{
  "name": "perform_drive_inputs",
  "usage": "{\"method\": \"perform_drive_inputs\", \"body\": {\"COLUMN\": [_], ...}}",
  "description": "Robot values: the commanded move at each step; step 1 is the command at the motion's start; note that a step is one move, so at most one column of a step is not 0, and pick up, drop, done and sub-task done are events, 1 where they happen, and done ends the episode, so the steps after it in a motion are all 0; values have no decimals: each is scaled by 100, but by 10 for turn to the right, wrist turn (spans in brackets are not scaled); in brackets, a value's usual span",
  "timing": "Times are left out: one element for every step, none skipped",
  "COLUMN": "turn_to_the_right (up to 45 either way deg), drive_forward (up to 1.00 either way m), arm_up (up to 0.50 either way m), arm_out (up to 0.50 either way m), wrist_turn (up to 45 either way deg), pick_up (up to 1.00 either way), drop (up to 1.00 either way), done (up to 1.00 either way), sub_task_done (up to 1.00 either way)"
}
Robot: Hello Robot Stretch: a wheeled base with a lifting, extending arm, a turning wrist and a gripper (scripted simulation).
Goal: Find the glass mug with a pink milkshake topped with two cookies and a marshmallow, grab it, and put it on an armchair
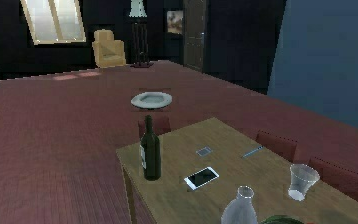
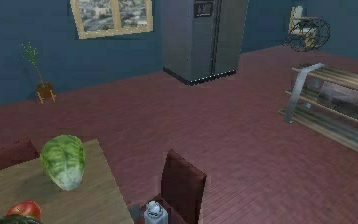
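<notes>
Can't tell the gripper's state at all, so no call on that. Looking ahead: got a wooden table (image 1: 222, 140) taking up the 5 o'clock part of the forward view, with a dark green bottle (image 1: 150, 150) upright near its left edge, a white phone (image 1: 201, 178) lying flat at about 4 o'clock from the bottle, and a clear glass cup (image 1: 303, 181) well off at 3 o'clock from the phone. Nothing pink about that cup, so not calling it the milkshake mug. Also seeing a pale plate (image 1: 151, 99) at 12 o'clock from the bottle, past the table's edge. Way back at 11 o'clock, spotting a yellow armchair (image 1: 109, 47) near a bright window (image 1: 57, 18). Over in the arm side view: a tabletop (image 2: 102, 190) at 7 o'clock carrying a green lettuce head (image 2: 63, 161), a dark red chair (image 2: 182, 183) just beside it at 6 o'clock, plus a small pale blob (image 2: 155, 212) low down by the chair, too small to call as the milkshake mug or not. Farther out, grey fridge (image 2: 202, 40) at 12 o'clock, potted plant (image 2: 42, 80) at 10, wooden shelf unit (image 2: 332, 95) at 3.
</notes>
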Motion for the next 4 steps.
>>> {"method": "perform_drive_inputs", "body": {"turn_to_the_right": [0,0,0,0], "drive_forward": [0,0,0,0], "arm_up": [0,0,0,0], "arm_out": [28,0,0,0], "wrist_turn": [0,450,450,450], "pick_up": [0,0,0,0], "drop": [0,0,0,0], "done": [0,0,0,0], "sub_task_done": [0,0,0,0]}}
